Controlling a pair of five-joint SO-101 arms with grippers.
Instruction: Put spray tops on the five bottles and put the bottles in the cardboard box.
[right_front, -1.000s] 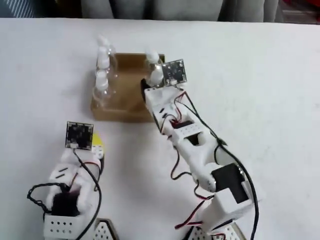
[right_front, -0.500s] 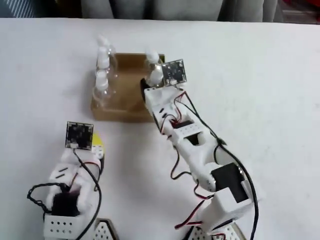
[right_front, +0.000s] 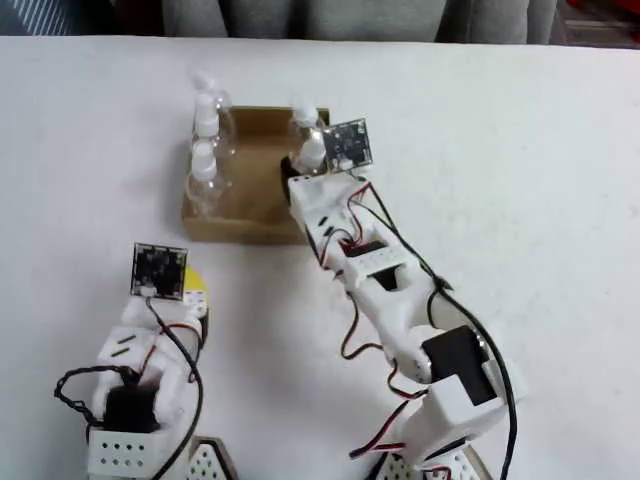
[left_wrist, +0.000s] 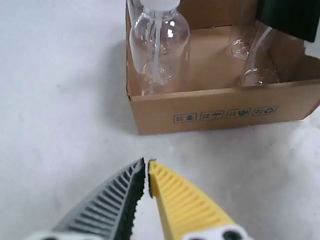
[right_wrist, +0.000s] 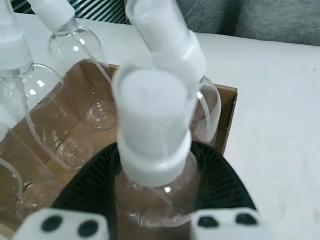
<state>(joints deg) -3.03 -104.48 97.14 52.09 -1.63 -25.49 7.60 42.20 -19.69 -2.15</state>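
The right gripper (right_front: 297, 165) is gripping a bottle (right_wrist: 152, 150) with its spray top on at the 3 o'clock side of the cardboard box (right_front: 240, 228), while the left gripper (left_wrist: 146, 172), fingers pressed together, is resting at 7 o'clock on the table (right_front: 520, 150).

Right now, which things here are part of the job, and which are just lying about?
Job: box; bottles standing in it; held bottle, capped, in the right gripper over the box; left gripper, shut, empty.
Not job: table; grey seats behind it.
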